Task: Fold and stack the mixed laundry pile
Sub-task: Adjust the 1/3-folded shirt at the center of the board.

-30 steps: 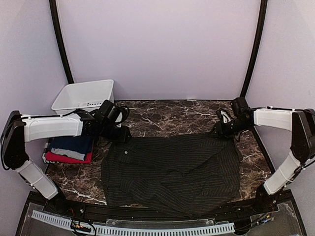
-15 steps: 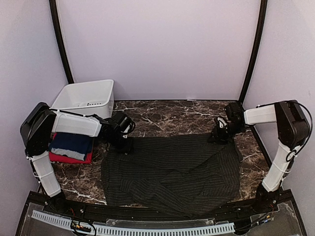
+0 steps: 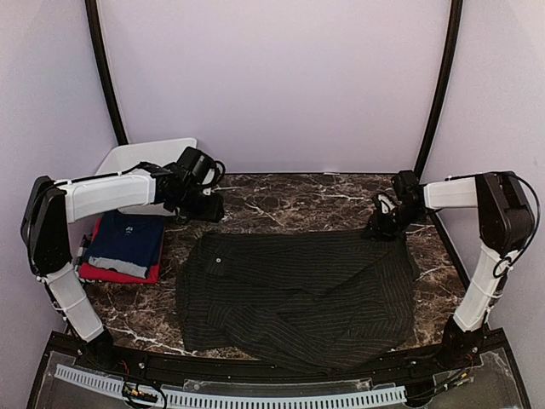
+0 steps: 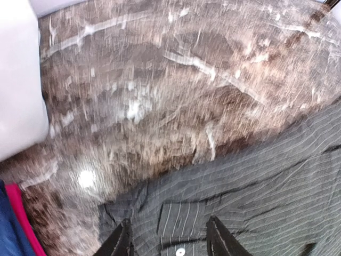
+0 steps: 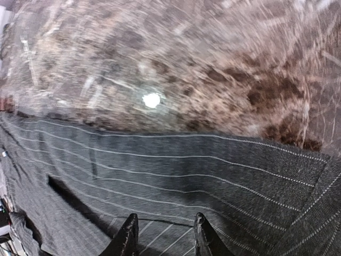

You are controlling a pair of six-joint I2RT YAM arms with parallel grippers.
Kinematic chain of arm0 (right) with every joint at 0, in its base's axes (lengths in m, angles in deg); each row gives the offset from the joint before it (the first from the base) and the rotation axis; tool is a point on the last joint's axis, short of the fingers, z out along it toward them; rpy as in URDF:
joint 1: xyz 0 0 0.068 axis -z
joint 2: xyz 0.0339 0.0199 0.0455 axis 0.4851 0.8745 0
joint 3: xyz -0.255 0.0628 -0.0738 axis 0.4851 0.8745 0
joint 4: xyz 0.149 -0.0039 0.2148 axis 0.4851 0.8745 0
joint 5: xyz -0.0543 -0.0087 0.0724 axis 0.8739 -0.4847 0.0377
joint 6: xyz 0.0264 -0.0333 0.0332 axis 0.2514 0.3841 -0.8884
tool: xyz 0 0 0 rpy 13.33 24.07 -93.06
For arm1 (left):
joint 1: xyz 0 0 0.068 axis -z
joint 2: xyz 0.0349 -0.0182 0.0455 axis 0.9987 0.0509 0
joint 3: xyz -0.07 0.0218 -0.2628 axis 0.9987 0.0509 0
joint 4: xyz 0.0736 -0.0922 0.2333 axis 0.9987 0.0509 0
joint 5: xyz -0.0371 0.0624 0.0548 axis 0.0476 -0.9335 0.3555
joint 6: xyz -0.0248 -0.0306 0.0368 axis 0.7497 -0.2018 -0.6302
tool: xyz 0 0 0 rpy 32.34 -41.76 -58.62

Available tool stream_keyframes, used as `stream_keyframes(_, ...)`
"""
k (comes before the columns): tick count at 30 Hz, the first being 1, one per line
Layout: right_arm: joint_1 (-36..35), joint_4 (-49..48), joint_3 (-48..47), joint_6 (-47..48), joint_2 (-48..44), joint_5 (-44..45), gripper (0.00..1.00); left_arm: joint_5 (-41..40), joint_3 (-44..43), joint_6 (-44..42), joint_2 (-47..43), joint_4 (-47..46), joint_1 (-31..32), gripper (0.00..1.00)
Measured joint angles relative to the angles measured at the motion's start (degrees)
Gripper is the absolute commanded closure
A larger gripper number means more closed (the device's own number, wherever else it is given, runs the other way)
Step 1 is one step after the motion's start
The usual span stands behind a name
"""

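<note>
Near side first: a dark pinstriped shirt (image 3: 298, 294) lies spread flat over the near and middle part of the marble table (image 3: 289, 198). To its left and apart from it, a navy T-shirt (image 3: 128, 243) sits folded on top of a red T-shirt (image 3: 115, 274) at the table's left edge. The right gripper (image 3: 385, 223) is low at the shirt's far right corner, jaws apart, with striped cloth showing in the gap; contact is unclear. The left gripper (image 3: 209, 209) hangs over bare marble just past the shirt's far left corner, jaws apart, holding nothing. A white bin (image 3: 128, 158) stands at the far left.
</note>
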Motion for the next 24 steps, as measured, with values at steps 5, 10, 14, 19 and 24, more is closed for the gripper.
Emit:
stream_keyframes(5,-0.26,0.28,-3.74,2.43,-2.27,-2.36,0.63,-0.94,-12.55,-5.07,7.37,2.97,-0.07,0.62)
stream_keyframes(10,-2.69,0.37,-9.20,5.44,-2.03,-3.30,0.57,-1.14,-16.70,-8.90,16.55,6.36,-0.11,0.62)
stream_keyframes(14,-8.50,1.55,-13.90,8.87,0.83,-2.82,0.56,-1.38,-16.70,-10.97,20.68,10.27,-0.11,0.62)
stream_keyframes(19,-17.18,3.15,-21.22,14.05,7.80,-1.14,0.57,-2.27,-16.79,-11.52,21.38,13.11,-0.13,0.62)
stream_keyframes(24,-22.34,5.03,-29.77,18.47,16.15,0.11,0.56,-2.25,-16.81,-11.15,21.38,14.19,-0.31,0.61)
